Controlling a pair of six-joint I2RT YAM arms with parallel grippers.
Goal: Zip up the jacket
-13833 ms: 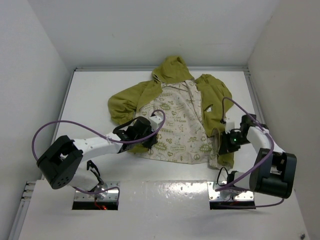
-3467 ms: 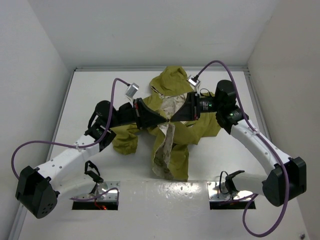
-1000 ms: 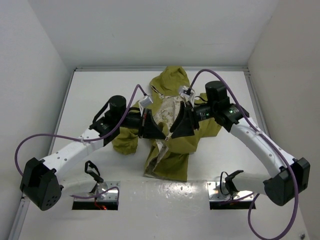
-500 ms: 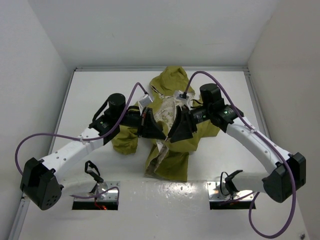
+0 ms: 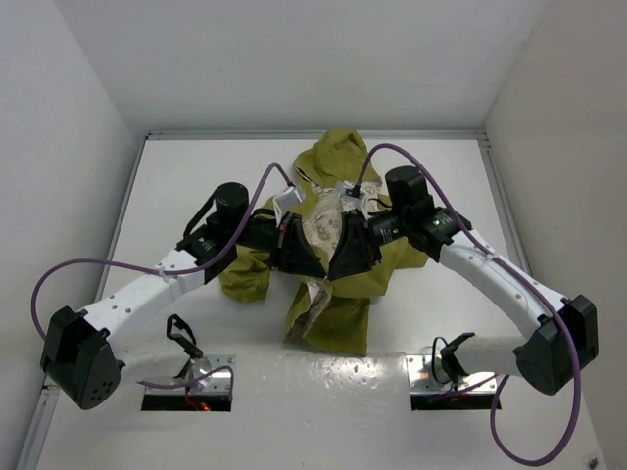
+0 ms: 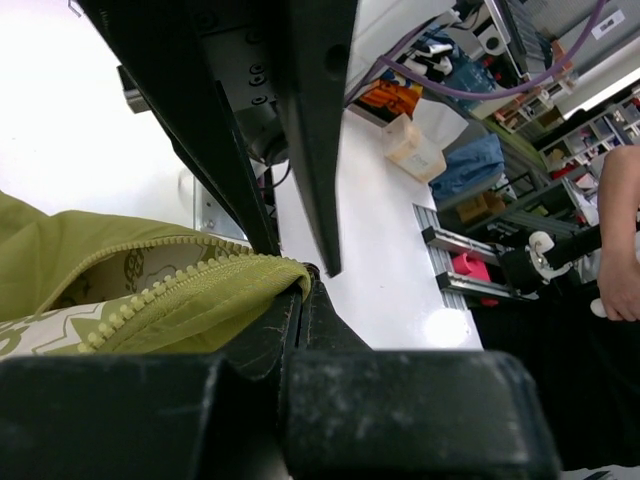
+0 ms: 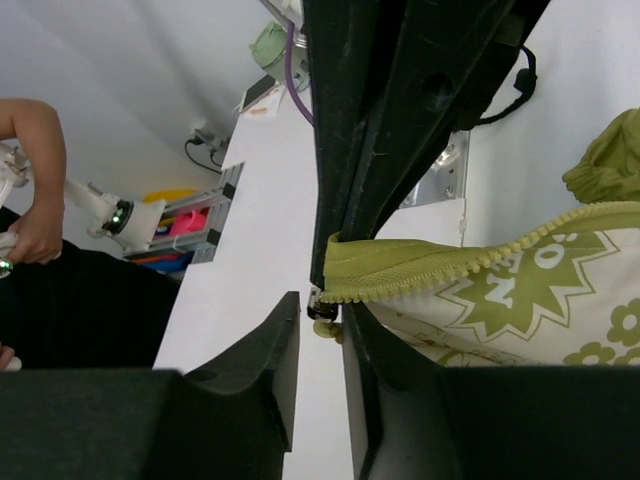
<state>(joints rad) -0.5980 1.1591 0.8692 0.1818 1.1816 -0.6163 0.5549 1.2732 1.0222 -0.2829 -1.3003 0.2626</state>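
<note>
Black left gripper [image 6: 303, 287] is pressed together on one zipper edge of the jacket [image 5: 345, 321]. The right gripper [image 7: 322, 305] is slightly open, closing at the zipper end the left one holds. They nearly meet over the middle of the worktop [image 5: 196, 176], with the hood toward the far edge and the hem drooping toward the near edge.

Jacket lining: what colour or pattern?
Cream jacket lining printed with green doodles, best seen in the right wrist view.
</note>
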